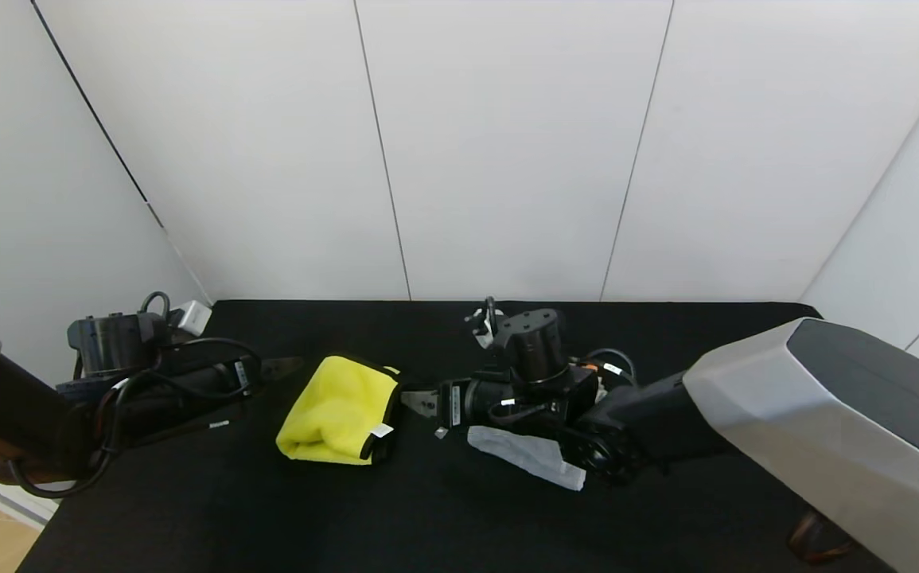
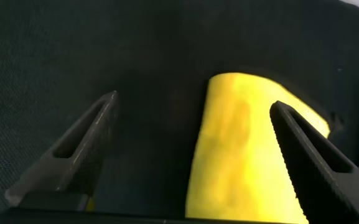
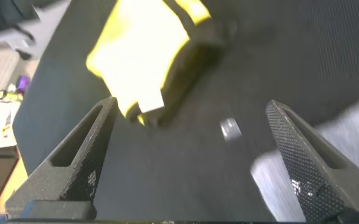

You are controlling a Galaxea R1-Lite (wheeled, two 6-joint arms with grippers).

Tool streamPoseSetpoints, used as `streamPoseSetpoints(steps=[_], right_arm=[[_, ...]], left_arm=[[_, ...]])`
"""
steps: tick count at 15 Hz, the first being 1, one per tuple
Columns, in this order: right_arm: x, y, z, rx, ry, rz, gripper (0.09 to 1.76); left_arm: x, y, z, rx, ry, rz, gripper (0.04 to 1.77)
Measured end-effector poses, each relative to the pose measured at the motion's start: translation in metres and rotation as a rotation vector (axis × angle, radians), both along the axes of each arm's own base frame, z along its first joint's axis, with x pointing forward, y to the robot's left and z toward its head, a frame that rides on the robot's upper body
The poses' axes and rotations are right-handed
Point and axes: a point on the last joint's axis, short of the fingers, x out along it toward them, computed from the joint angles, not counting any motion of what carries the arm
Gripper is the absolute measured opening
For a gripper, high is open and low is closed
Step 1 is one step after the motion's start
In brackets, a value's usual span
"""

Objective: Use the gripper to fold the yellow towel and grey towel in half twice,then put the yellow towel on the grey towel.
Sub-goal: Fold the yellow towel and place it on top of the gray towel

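The folded yellow towel (image 1: 340, 410) is laid on the black worktop (image 1: 443, 517) between both wide-open, empty hands: left hand (image 2: 195, 155), right hand (image 3: 191, 158). The grey towel (image 1: 529, 455) lies free beneath the right arm.

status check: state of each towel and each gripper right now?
yellow towel: folded into a small bundle on the black table, white tag showing, free of both grippers.
grey towel: mostly hidden under the right arm, fold state unclear.
left gripper: open, empty, facing the yellow towel.
right gripper: open, empty, low over the table between the towels.
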Motion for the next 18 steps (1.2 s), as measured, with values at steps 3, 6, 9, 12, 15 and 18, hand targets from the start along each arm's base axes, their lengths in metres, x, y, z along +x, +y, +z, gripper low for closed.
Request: streamPoseSetpoints(steps=[3,6,9,12,15,18], right_arm=[[-0.001,0.026,0.017,0.0,-0.002,0.033,1.71],[-0.004,0.048,0.013,0.0,0.009,0.064,1.71],[-0.009,0.062,0.002,0.015,0.048,0.074,1.71],[-0.01,0.066,-0.009,0.005,0.07,0.077,1.71],[-0.009,0.069,-0.022,-0.009,0.084,0.078,1.71],[-0.007,0.071,-0.032,-0.036,0.114,0.08,1.71]], left_arm=[[0.0,-0.002,-0.009,-0.03,0.035,-0.029,1.72],[-0.002,-0.005,-0.01,-0.16,0.077,-0.077,1.72],[-0.004,-0.006,-0.008,-0.21,0.09,-0.086,1.72],[-0.004,-0.006,-0.013,-0.223,0.14,-0.079,1.72],[-0.003,-0.005,-0.017,-0.223,0.147,-0.076,1.72],[-0.002,-0.004,-0.018,-0.224,0.146,-0.076,1.72]])
